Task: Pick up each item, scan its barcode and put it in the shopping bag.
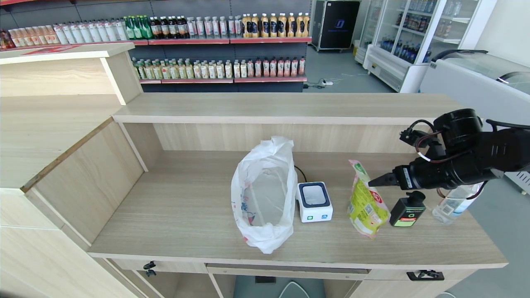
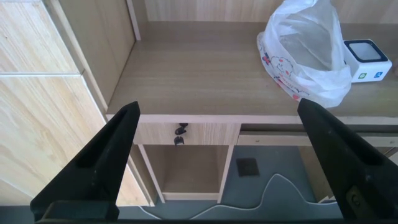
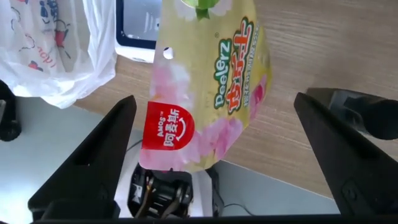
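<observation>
A yellow-green snack pouch [image 1: 366, 203] stands on the wooden counter [image 1: 186, 223], right of the white barcode scanner [image 1: 314, 201]. My right gripper [image 1: 379, 181] is level with the pouch's upper part, on its right side. In the right wrist view the pouch [image 3: 205, 93] sits between the wide-apart fingers of that gripper [image 3: 214, 102], which is open. The white shopping bag [image 1: 265, 198] stands open left of the scanner. My left gripper [image 2: 217, 109] is open and holds nothing, high in front of the counter's left front edge, with the bag [image 2: 308, 53] and scanner [image 2: 367, 59] beyond it.
A dark bottle with a green label [image 1: 408, 211] and a clear water bottle [image 1: 453, 203] stand right of the pouch, under my right arm. A raised ledge [image 1: 281, 107] runs behind the counter. Below the front edge is a drawer with a key [image 2: 180, 132].
</observation>
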